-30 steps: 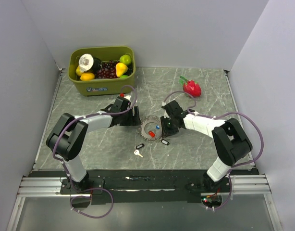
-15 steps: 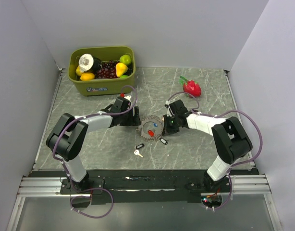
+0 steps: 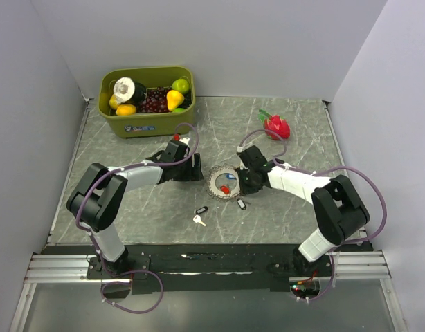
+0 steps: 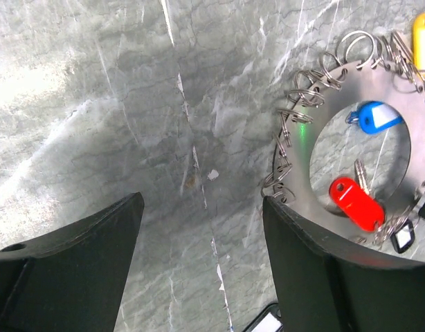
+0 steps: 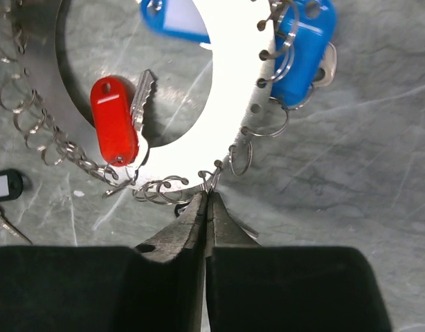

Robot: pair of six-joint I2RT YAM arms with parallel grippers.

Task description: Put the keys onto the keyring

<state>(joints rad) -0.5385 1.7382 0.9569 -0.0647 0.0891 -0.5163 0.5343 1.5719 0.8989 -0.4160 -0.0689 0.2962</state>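
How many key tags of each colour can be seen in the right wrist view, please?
Red key tag: 1
Blue key tags: 2
Black key tag: 1
Total: 4

The table (image 4: 95, 104) is grey with white veins, the keyring (image 4: 378, 86) silvery, with a red-headed key (image 5: 114, 131) and a blue-headed key (image 5: 306, 41)

The left arm (image 3: 133, 174) and the right arm (image 3: 295, 181) each have white link shells between bulky black joint housings, and thin purple cables (image 3: 161, 290) loop alongside. Both are bolted to a black plate (image 3: 212, 259) on a silver aluminium rail (image 3: 60, 266). The jaws are matte black tapered wedges.
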